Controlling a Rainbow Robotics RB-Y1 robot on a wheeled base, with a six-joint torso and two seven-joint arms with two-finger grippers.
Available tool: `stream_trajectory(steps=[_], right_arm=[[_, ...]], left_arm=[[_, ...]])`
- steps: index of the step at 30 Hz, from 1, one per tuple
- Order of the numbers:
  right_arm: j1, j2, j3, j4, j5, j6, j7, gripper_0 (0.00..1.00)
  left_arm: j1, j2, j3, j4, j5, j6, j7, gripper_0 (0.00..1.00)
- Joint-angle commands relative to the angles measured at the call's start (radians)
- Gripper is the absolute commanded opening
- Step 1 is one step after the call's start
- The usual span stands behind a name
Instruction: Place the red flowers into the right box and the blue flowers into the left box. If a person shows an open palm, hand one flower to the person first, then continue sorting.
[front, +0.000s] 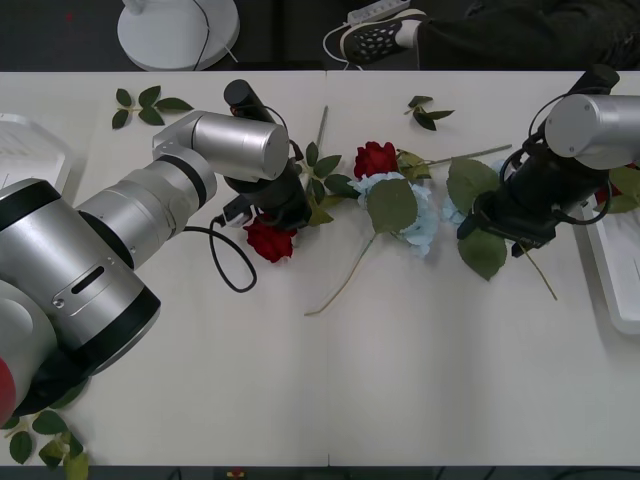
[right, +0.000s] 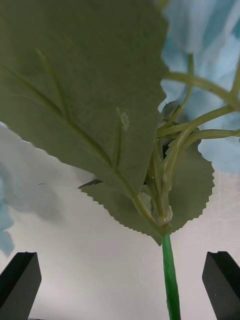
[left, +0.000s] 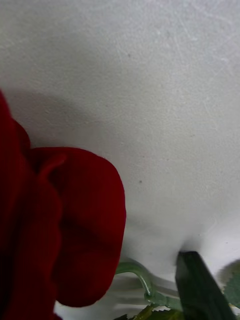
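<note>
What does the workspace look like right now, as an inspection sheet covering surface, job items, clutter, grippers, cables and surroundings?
Surface: white table.
Job's things: red rose under the left gripper; second rose beside the blue flowers mid-table; left box and right box at the table's edges.
Clutter: loose leaf sprigs.
Grippers: left gripper at the rose's stem; right gripper open, astride the blue flower stem.
Cables: black cable looping off the left arm.
Surroundings: person's sneaker beyond the table.
</note>
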Motion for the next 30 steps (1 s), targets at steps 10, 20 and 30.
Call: stream_trajectory(steps=[10, 20, 30], right_arm=[[-0.051, 0.05, 0.013, 0.06, 0.02, 0.014, 0.035, 0.0], [-0.059, -0.031, 0.006, 0.054, -0.102, 0.099, 0.198, 0.0], [-0.059, -0.29, 0.004, -0.178, -0.207, 0.175, 0.581, 0.0]], left_arm=[[0.036, -0.023, -0.03, 0.112, 0.004, 0.023, -0.214, 0.0], [0.034, 0.054, 0.001, 0.061, -0.005, 0.089, -0.309, 0.0], [-0.021, 0.236, 0.107, -0.113, -0.034, 0.219, -0.567, 0.0]])
